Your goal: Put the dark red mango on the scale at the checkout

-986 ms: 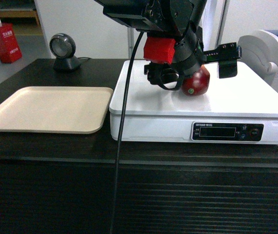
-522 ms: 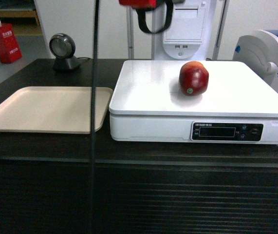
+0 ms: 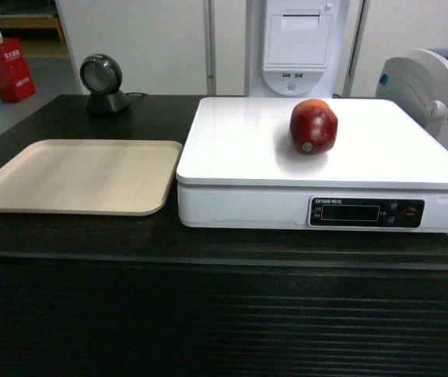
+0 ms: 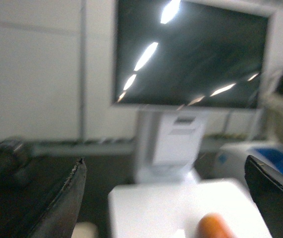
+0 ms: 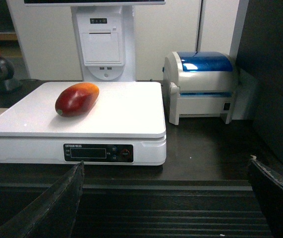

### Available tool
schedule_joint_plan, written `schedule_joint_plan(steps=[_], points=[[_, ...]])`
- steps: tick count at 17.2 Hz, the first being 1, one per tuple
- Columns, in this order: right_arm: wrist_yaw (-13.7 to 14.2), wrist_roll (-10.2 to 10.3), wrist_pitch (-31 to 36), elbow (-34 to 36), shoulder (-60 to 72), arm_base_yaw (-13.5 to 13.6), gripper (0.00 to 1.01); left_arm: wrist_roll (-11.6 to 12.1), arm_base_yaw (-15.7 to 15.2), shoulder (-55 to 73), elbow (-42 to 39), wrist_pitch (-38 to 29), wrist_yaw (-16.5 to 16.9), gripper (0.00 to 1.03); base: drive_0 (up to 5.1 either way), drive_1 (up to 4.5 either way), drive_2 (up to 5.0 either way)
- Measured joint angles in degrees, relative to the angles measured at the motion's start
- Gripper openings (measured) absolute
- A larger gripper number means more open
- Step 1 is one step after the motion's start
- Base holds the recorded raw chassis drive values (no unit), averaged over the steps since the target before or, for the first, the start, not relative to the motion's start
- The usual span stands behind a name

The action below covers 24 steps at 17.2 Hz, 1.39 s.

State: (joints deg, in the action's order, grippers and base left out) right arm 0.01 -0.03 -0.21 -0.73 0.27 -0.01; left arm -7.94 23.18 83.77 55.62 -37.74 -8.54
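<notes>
Now the dark red mango (image 3: 313, 126) lies on the scale (image 3: 239, 149), on the far half of the white platform and a little right of its middle, with nothing touching it. From the head view its pale stem spot faces the near side; the right wrist view shows the dark red mango (image 5: 77, 99) lengthwise, its orange-yellow end pointing to the far right. The scale sits on the checkout (image 3: 74, 236), a dark wood-grain bench with a ribbed black front panel, and its dark display strip (image 3: 366, 212) faces the near edge. Just left of the scale, almost touching its base, lies a beige tray (image 3: 78, 174) with nothing on it. At the far left of the bench stands a round black scanner (image 3: 102, 84). Behind the scale rises a white receipt terminal (image 3: 298, 43), and to the right sits a white printer with a blue lid (image 5: 203, 87). Neither arm shows in the head view. The left claw (image 4: 163, 198) has its fingers (image 4: 62, 208) spread wide apart, holding nothing, raised on the near side of the scale in a blurred view where an orange patch of the fruit peeks in at the bottom edge. The right claw (image 5: 166, 203) is likewise spread wide and holds nothing, in front of the bench's near edge, well apart from the fruit.
</notes>
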Motion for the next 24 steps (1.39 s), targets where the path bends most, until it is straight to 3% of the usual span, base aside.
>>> schedule_joint_plan(steps=[1, 2, 3, 5, 13, 15, 21, 23, 24], points=[[0.0, 0.0, 0.0, 0.0, 0.0, 0.0, 0.98, 2.9, -1.2, -4.4, -4.0, 6.6, -7.3, 0.85, 0.0, 0.00, 0.0], [0.0, 0.0, 0.0, 0.0, 0.0, 0.0, 0.98, 4.2, -2.3, -6.3, -7.3, 6.7, -8.7, 0.80, 0.0, 0.00, 0.0], [0.0, 0.0, 0.0, 0.0, 0.0, 0.0, 0.98, 5.6, -5.6, -10.8, -15.0, 5.1, -8.8, 0.67, 0.0, 0.00, 0.0], [0.0, 0.0, 0.0, 0.0, 0.0, 0.0, 0.98, 6.6, -9.0, -16.7, -23.3, 1.7, -7.1, 0.47, 0.0, 0.00, 0.0], [0.0, 0.0, 0.0, 0.0, 0.0, 0.0, 0.98, 6.9, -11.4, -22.4, -32.3, -0.5, -2.9, 0.18, 0.0, 0.00, 0.0], [0.0, 0.0, 0.0, 0.0, 0.0, 0.0, 0.98, 7.0, -13.5, -25.6, -37.0, -1.0, -1.4, 0.02, 0.0, 0.00, 0.0], [0.0, 0.0, 0.0, 0.0, 0.0, 0.0, 0.98, 7.1, -18.2, -37.8, -47.1, 0.7, 3.3, 0.02, 0.0, 0.00, 0.0], [0.0, 0.0, 0.0, 0.0, 0.0, 0.0, 0.98, 7.1, -22.6, -41.8, -49.1, 2.6, 8.0, 0.02, 0.0, 0.00, 0.0], [0.0, 0.0, 0.0, 0.0, 0.0, 0.0, 0.98, 7.1, -23.5, -43.8, -49.9, 3.8, 7.8, 0.02, 0.0, 0.00, 0.0]])
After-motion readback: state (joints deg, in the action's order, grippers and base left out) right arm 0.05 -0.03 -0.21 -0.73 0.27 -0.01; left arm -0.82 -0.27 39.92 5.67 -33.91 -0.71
